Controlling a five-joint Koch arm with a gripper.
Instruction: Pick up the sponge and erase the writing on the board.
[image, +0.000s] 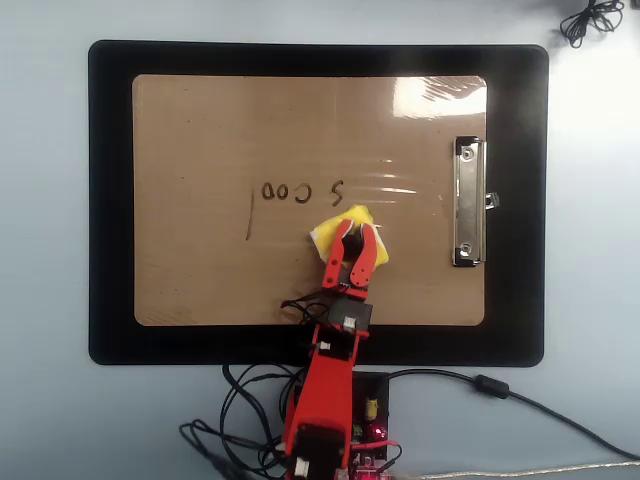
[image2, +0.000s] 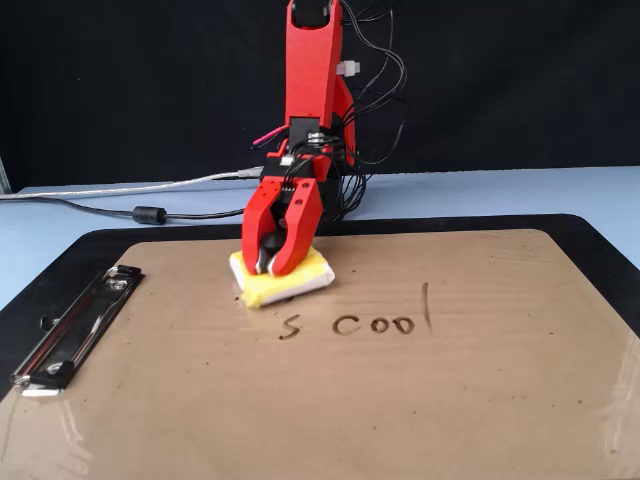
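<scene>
On the board (image2: 400, 400): writing (image2: 355, 322) reading "s cool" is being shown.
Claw (image2: 272, 262): is being held downward, clamped on the sponge (image2: 290, 282).
Sponge: is being pressed on the board, just beside the "s".

There is one sponge (image: 345, 222), yellow; one board (image: 200, 260), brown, with one silver clip (image: 467, 202) at its 3 o'clock side in the overhead view; one black mat (image: 110, 200); one line of writing (image: 295, 195); one red gripper (image: 356, 230); one coiled cord (image: 590, 18) at 1 o'clock.
</scene>
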